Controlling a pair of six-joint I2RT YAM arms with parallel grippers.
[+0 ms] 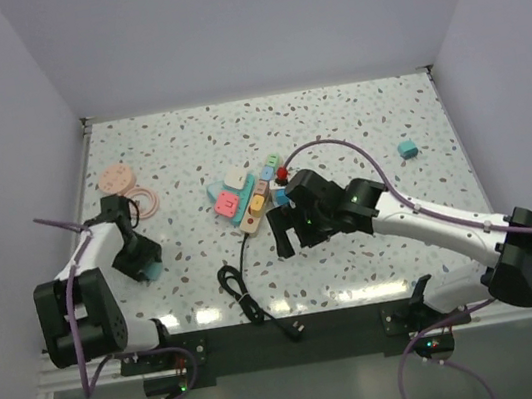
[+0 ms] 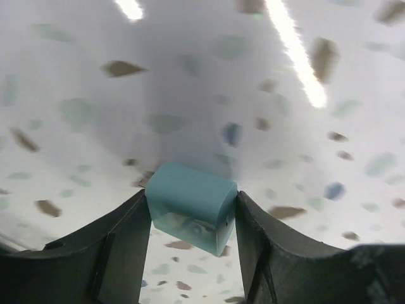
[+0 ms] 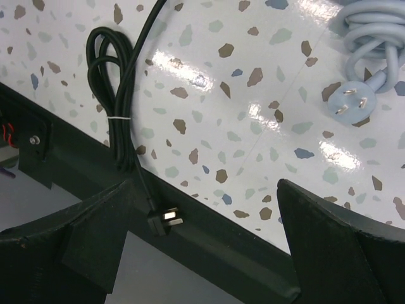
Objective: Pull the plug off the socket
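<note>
Left fingers [image 2: 120, 253] are clamped on a teal block [image 2: 190, 206], low over the desk [image 2: 190, 76]. That arm is busy on the left side, well apart from the socket [image 1: 251, 212] lying mid-desk. Right fingers [image 3: 95, 247] are spread wide and hold nothing, hanging near the strip's near end, to the right of its black cable [image 3: 120, 126]. The danger: nobody pins the strip, so pulling a plug could drag it along or snag that cable.

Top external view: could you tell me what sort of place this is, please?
Probably a robot lab work cell: a speckled table boxed in by plain pale walls, a left arm and a right arm bolted at its near edge, and toy blocks near a wooden power strip.
</note>
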